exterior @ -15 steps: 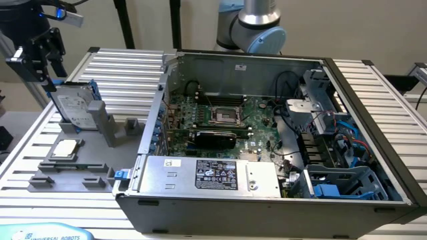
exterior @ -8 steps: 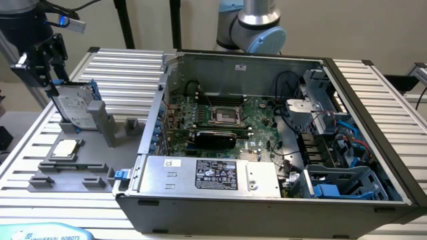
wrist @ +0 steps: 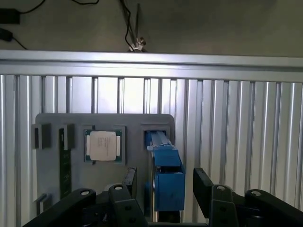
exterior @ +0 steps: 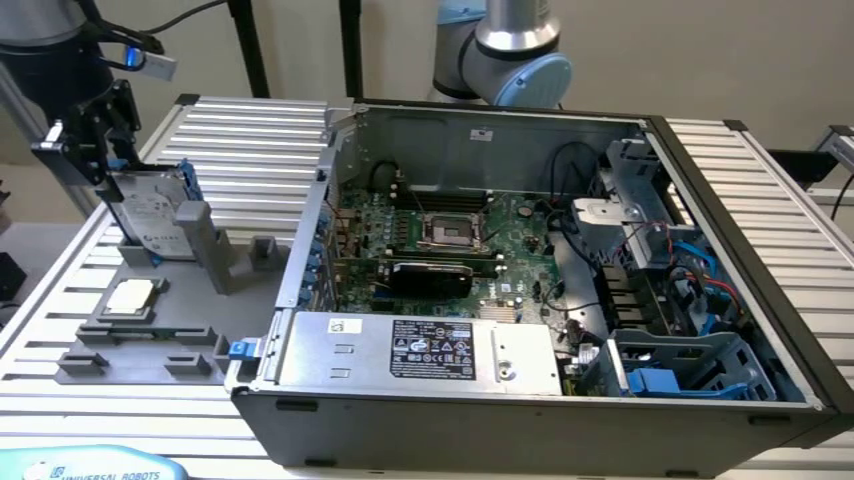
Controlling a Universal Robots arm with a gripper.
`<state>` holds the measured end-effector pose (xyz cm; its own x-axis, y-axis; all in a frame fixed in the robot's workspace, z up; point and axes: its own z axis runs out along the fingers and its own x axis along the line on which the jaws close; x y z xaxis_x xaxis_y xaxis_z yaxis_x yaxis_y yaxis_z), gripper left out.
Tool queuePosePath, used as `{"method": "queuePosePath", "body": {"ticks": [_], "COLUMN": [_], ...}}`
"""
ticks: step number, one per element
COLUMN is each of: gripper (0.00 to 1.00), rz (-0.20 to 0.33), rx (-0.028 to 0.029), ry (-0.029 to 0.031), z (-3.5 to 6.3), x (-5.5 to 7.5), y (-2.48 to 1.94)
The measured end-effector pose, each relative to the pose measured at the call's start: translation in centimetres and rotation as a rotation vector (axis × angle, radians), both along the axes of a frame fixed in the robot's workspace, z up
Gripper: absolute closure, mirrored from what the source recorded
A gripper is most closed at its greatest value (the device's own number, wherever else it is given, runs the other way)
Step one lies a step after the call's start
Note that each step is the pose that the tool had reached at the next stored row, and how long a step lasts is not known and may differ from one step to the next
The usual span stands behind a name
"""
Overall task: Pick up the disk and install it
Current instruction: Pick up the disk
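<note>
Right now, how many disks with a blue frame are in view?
1. The disk stands on edge in the grey holder at the exterior view's left, outside the computer case, the open gripper straddling it. Others may be hidden inside the case.

You're working on a ribbed aluminium table (exterior: 787, 200). The open computer case (exterior: 441, 415) sits mid-table, flat on the slats. A grey fixture plate (exterior: 200, 310) lies at nine o'clock of the case, just beside it (contact not clear). At seven o'clock is a pale blue item (exterior: 94, 468) marked Universal Robots; whether it rests on the slats you can't tell.
</note>
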<state>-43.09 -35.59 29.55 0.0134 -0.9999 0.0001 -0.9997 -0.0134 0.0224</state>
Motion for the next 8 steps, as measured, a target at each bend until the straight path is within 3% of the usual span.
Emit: {"method": "queuePosePath", "body": {"ticks": [5, 8], "gripper": [0.4, 0.4], "rz": [0.002, 0.005], "rx": [0.0045, 0.0068], "ry": [-0.0016, -0.0059], "z": [-0.25, -0.27], "x": [-0.19, -0.34], "y": [0.0, 0.0]}}
